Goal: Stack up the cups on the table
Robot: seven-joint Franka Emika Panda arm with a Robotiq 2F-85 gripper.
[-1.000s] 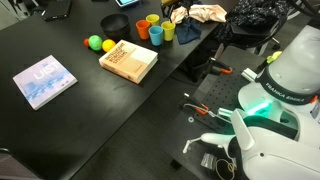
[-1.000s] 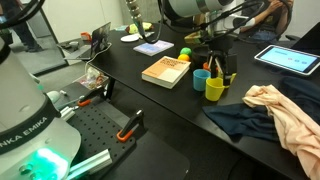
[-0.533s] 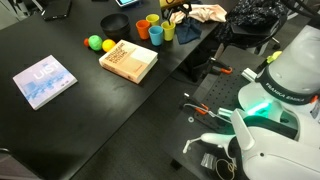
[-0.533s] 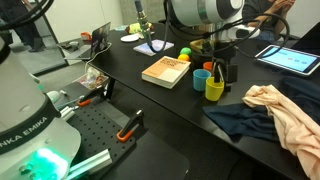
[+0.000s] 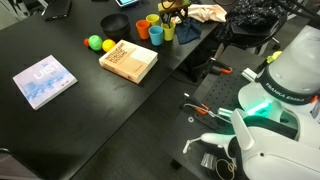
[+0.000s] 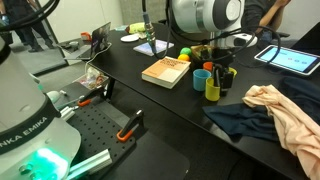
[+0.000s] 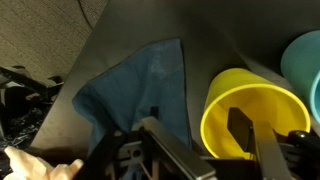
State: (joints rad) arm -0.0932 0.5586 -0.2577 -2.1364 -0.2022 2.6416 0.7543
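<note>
Several small cups stand close together near the far end of the black table: orange, yellow, blue and yellow-green. In an exterior view the orange, blue and yellow-green cups show. My gripper is down at the yellow-green cup. In the wrist view my open gripper straddles that cup's rim: one finger is inside it, the other outside. The blue cup is beside it.
A tan book lies near the cups, with yellow and green balls and a black bowl beyond. A blue-white book lies apart. A dark blue cloth and a peach cloth lie by the cups.
My gripper has moved a little toward and down over the yellow-green cup. The cups have not moved.
</note>
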